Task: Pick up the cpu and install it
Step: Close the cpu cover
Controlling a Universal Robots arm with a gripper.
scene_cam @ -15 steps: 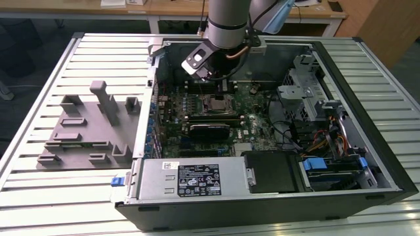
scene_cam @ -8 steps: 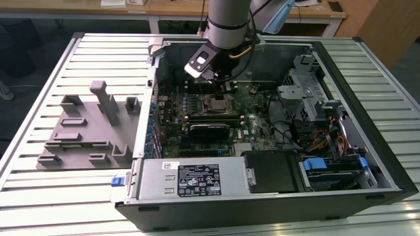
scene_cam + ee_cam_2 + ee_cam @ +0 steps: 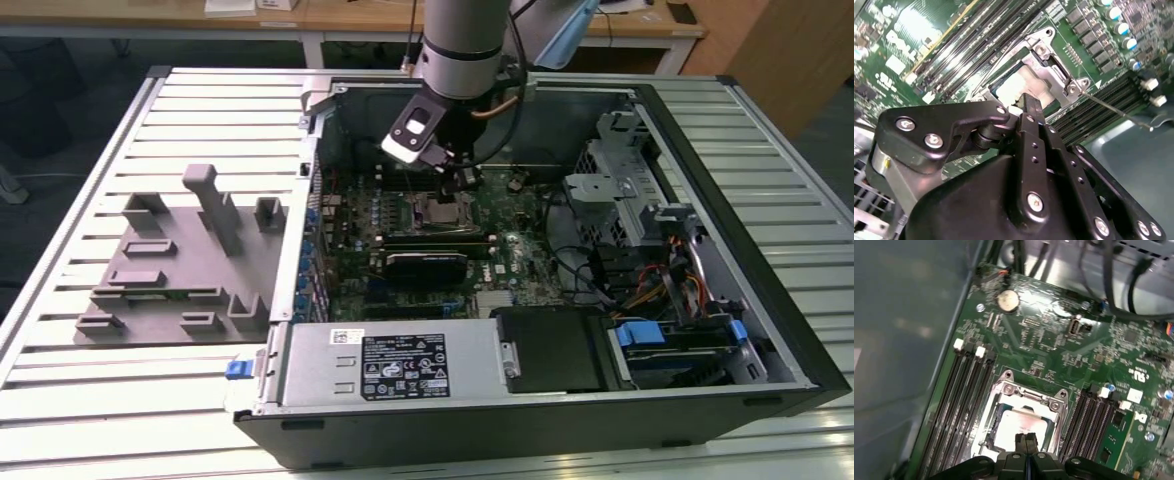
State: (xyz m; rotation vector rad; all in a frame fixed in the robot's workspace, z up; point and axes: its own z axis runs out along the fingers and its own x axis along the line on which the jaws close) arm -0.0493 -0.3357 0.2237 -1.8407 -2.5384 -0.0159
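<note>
The cpu (image 3: 1016, 426), a flat square chip with a silvery top, lies inside the open metal socket frame (image 3: 1030, 394) on the green motherboard. My gripper (image 3: 1026, 439) hangs just above it with its two black fingers pressed together, their tips over the chip's edge; I cannot tell if they touch it. In the second wrist view the same cpu (image 3: 1013, 84) shows beyond the shut gripper (image 3: 1030, 101). In the exterior view the gripper (image 3: 462, 178) reaches down into the open computer case, right over the socket (image 3: 438, 210).
The socket's thin wire lever (image 3: 1114, 107) stands raised beside the frame. Memory slots (image 3: 959, 400) flank the socket on both sides. A black block (image 3: 427, 264), power supply (image 3: 387, 365) and drive cage (image 3: 617, 190) crowd the case. A grey fixture tray (image 3: 174, 262) sits at the exterior view's left.
</note>
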